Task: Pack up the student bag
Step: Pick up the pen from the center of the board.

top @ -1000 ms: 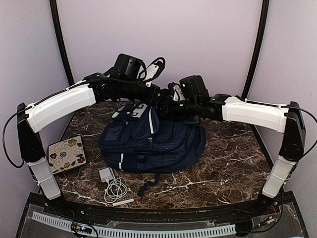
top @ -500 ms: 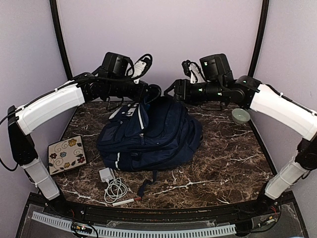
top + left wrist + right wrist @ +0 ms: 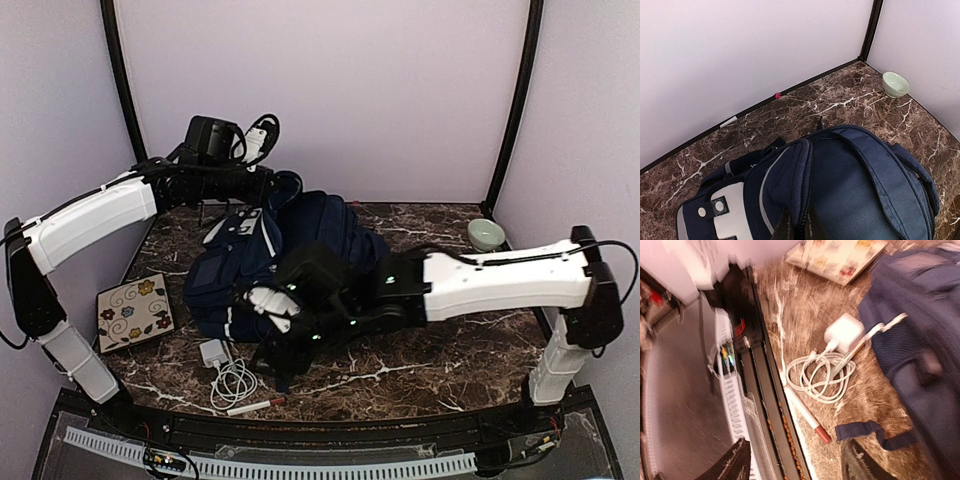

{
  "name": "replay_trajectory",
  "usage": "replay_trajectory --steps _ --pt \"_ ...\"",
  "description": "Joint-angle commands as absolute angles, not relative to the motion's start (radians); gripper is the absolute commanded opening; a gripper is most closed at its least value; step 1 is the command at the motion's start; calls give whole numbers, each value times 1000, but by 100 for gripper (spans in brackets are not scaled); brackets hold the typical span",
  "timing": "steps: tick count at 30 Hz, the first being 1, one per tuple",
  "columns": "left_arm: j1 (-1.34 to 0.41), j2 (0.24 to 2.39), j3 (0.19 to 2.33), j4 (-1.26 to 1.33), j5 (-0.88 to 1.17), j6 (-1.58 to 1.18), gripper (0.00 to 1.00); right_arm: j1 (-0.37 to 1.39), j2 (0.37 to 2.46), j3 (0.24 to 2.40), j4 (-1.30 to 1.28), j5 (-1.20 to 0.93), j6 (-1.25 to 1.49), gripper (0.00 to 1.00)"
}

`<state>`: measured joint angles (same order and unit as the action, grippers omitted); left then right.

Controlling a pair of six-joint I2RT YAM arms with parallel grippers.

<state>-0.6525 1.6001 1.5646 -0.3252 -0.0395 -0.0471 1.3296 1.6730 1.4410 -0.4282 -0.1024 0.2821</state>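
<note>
The student bag (image 3: 330, 240) is a large navy backpack lying mid-table, with a grey panel (image 3: 732, 210) at its top. My left gripper (image 3: 272, 188) is shut on the edge of the bag's zippered opening (image 3: 807, 175), and its fingertips (image 3: 782, 231) pinch the fabric, holding it up. My right gripper (image 3: 278, 352) hangs low in front of the bag near the table's front edge. It is open with nothing between its fingers (image 3: 735, 462). Below it lie a white charger (image 3: 844, 332), a coiled white cable (image 3: 820, 377) and a white pen with a red cap (image 3: 805, 412).
A floral square notebook (image 3: 135, 310) lies at the front left. A pale green bowl (image 3: 486, 235) stands at the back right corner. A loose navy strap (image 3: 875, 432) trails from the bag toward the black front rail (image 3: 760, 405).
My right arm swung from high behind the bag down to the front, over the charger and pen, and its jaws widened. My left gripper drew the bag's edge left and back.
</note>
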Motion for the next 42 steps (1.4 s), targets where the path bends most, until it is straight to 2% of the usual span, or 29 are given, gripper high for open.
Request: replay_trajectory --steps 1,5,10,13,18,23,29,33,39,42 --pt "-634 1455 1531 -149 -46 -25 0 1392 1947 1629 -540 -92 82 63" --pt "-622 1382 1448 -119 -17 -19 0 1454 2152 1807 -677 16 -28 65" --pt "-621 1314 1366 -72 -8 -11 0 1462 2302 1936 -787 56 -61 63" --pt "-621 1298 1342 -65 16 -13 0 1462 2327 1942 -789 47 -56 59" --pt "-621 1287 1324 -60 38 -18 0 1463 2337 1899 -783 56 -24 45" --pt "-593 1266 1303 -51 45 -18 0 1462 2366 1908 -813 108 -26 42" --pt "-588 1261 1295 -49 51 -16 0 1464 2454 2039 -964 203 -33 36" --pt "-582 1259 1289 -45 51 -14 0 1474 2515 2097 -1113 229 -35 22" --pt "-578 1264 1284 -44 64 -15 0 1492 2443 1981 -1088 235 -17 0" --pt "-577 1269 1283 -44 66 -15 0 1493 2353 1898 -1037 274 10 0"
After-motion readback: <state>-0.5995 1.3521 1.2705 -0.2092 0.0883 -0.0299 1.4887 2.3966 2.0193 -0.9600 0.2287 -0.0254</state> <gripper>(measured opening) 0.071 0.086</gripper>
